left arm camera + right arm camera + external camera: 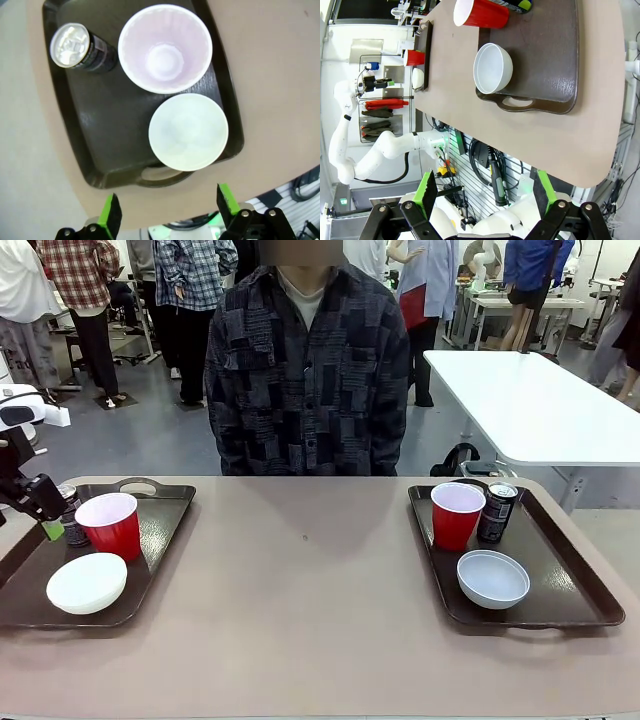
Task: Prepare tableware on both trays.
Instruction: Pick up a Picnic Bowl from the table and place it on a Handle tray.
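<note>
- The tan surface (300, 620) is matte and smooth, and carries both trays, well apart.
- Left tray (100, 145): dark brown plastic, pebbled, rounded corners, cut-out handle. It lies straight ahead of the left gripper (170, 212), whose green-padded fingers stand apart around nothing.
- Right tray (545, 60): same make, beyond the right gripper (482, 192), which is spread wide and empty.
- Each tray looks fully set, so I judge the task nearly or wholly done.
- Left red cup (165, 47), white inside, touches the left bowl (188, 131), round and glossy white.
- Left can (80, 47), slim and black with a silver top, stands just beside the cup.
- Right red cup (456, 514), right can (496, 511) and right bowl (492, 578) cluster likewise.
</note>
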Robot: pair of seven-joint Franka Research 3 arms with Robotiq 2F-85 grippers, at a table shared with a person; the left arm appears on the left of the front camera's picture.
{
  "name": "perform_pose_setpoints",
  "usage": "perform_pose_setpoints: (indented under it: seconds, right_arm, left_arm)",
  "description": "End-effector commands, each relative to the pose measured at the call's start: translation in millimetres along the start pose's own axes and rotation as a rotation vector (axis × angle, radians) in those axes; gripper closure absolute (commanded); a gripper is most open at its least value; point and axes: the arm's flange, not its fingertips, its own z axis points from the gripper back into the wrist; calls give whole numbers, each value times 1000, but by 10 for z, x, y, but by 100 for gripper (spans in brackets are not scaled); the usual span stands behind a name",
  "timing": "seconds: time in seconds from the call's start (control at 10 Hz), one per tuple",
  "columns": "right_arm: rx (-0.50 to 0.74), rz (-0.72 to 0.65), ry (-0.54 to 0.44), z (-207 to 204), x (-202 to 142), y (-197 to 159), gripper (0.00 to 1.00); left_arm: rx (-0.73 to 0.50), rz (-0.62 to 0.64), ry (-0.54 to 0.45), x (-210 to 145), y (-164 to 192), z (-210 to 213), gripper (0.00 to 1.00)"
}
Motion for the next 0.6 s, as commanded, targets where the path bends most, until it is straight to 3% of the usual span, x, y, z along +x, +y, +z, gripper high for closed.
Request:
perform_pose_setpoints:
  seconds: [0.0,0.5]
  right_arm:
    - [17,3,-11,-6,-2,-13,0]
    - [17,3,-11,-6,-2,-13,0]
  left_arm:
    - [2,-6,2,7,-8,-10,0]
    - [2,-6,2,7,-8,-10,0]
